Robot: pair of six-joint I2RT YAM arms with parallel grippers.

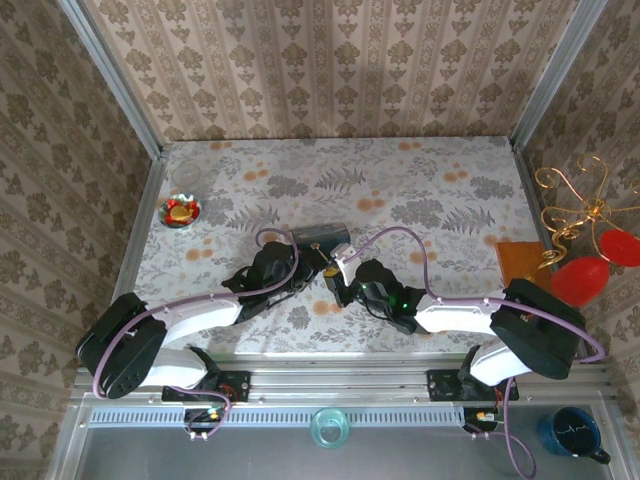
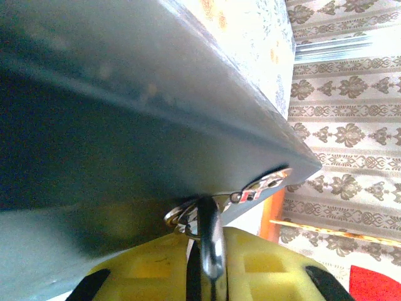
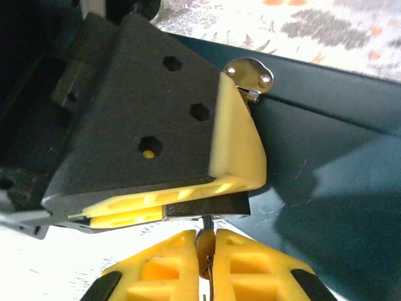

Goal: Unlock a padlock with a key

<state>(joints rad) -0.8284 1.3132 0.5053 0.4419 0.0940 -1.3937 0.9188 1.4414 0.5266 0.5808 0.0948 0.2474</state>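
Flowered cloth covers the table [image 1: 450, 200], with patterned wallpaper around it. At far left a small red-and-gold dish [image 1: 182, 211] sits well apart from the arms. Near the middle the left gripper [image 2: 216, 243] pinches the padlock [image 3: 210, 205] (dark body between yellow pads), just beside the blue tin [image 1: 322, 236] and close to its silvery hasp [image 3: 249, 75]. Right of it, the right gripper [image 3: 205, 252] has its pads pressed together on the key [image 3: 207, 226], whose thin tip meets the padlock; how deep it enters I cannot tell. A blue mug [image 1: 568, 432] stands at far right.
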